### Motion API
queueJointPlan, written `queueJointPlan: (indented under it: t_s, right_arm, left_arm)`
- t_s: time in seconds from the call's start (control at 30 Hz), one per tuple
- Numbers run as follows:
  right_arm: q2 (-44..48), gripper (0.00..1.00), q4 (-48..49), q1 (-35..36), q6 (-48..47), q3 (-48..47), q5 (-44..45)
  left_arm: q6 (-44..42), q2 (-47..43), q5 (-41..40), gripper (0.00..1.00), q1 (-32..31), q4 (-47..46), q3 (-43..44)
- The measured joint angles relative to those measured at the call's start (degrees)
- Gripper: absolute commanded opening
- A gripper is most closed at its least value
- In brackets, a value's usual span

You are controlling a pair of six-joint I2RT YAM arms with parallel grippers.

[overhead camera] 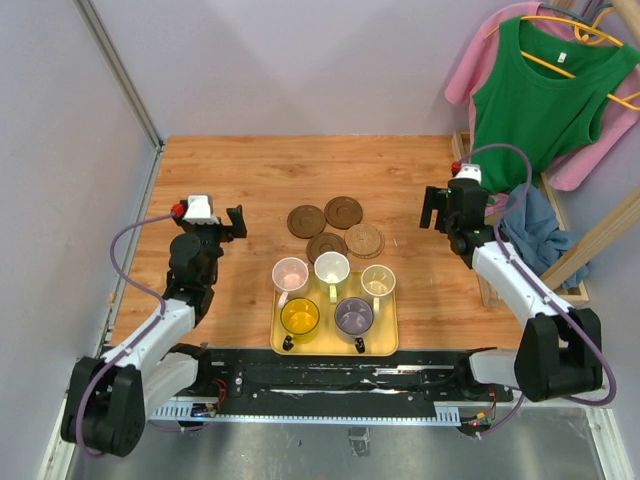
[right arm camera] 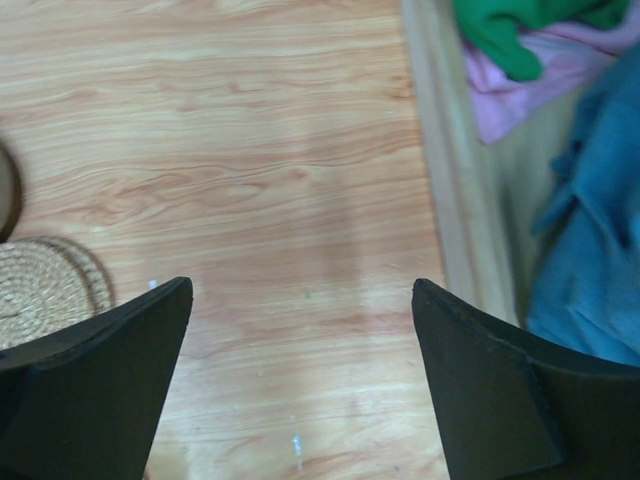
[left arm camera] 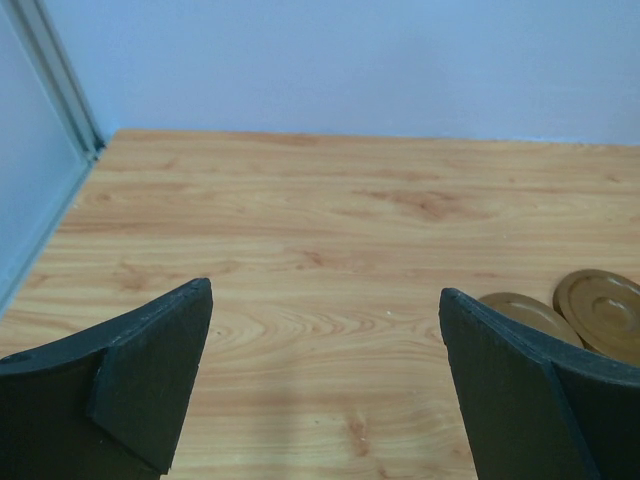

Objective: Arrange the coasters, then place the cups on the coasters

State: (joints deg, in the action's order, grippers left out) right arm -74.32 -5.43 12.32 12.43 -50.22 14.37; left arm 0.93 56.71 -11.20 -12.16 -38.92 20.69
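Behind the tray (overhead camera: 322, 345), the coasters (overhead camera: 343, 211) lie bunched together, so we judge spreading them comes first; the cups (overhead camera: 332, 268) wait in the tray. Left claw (overhead camera: 237, 222) and right claw (overhead camera: 432, 208) hang spread, empty, flanking the coasters.

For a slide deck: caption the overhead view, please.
Coasters cluster beyond a yellow tray of five cups; left gripper and right gripper hang open alongside.

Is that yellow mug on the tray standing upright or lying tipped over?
Upright. From above, the yellow mug shows its full round mouth facing up, standing on the yellow tray beside the purple mug.
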Motion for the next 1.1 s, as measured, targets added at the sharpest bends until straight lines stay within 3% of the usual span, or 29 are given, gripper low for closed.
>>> queueJointPlan:
  t_s: [0.27, 0.33, 0.4, 0.6, 0.67, 0.73, 0.8, 0.9, 1.1]
  right_arm:
    - [-11.26, 0.37, -0.87, 9.62, -2.45, -6.97, -2.89]
    - [-13.57, 0.25, -0.92, 11.30, -2.95, -8.13, -3.82]
    - [-15.74, 0.17, -1.07, 12.50, -3.21, -9.07, -5.44]
    - [-18.32, 0.04, -0.94, 12.76, -1.44, -9.70, -11.65]
    - [-18.73, 0.02, -0.55, 12.76, -0.33, -9.70, -14.16]
    - [-19.34, 0.03, 0.04, 12.76, 1.03, -9.70, -16.92]
    - [-20.17, 0.12, 0.59, 12.83, 1.95, -9.70, -19.12]
    - [-21.49, 0.45, 0.70, 13.14, 2.80, -9.70, -20.85]
    - [-22.01, 0.80, 0.39, 13.60, 2.91, -9.70, -20.52]
  left_arm:
    - [2.03, 9.16, 2.60, 1.00, -6.34, 4.83, 4.94]
    - [1.88, 11.13, 3.69, 0.96, -7.41, 5.07, 6.01]
    - [1.92, 13.44, 5.01, 0.82, -7.65, 5.27, 7.52]
    - [3.58, 19.63, 8.94, 0.18, -7.78, 5.14, 10.80]
    - [4.24, 21.73, 9.97, 0.05, -7.85, 5.22, 11.98]
    - [5.03, 24.17, 10.73, 0.01, -7.85, 5.22, 13.57]
    - [5.60, 26.69, 11.26, 0.01, -7.85, 5.51, 15.50]
    - [5.90, 30.51, 11.74, 0.00, -7.87, 7.04, 19.21]
    - [7.06, 33.29, 12.66, 0.09, -7.89, 9.73, 22.29]
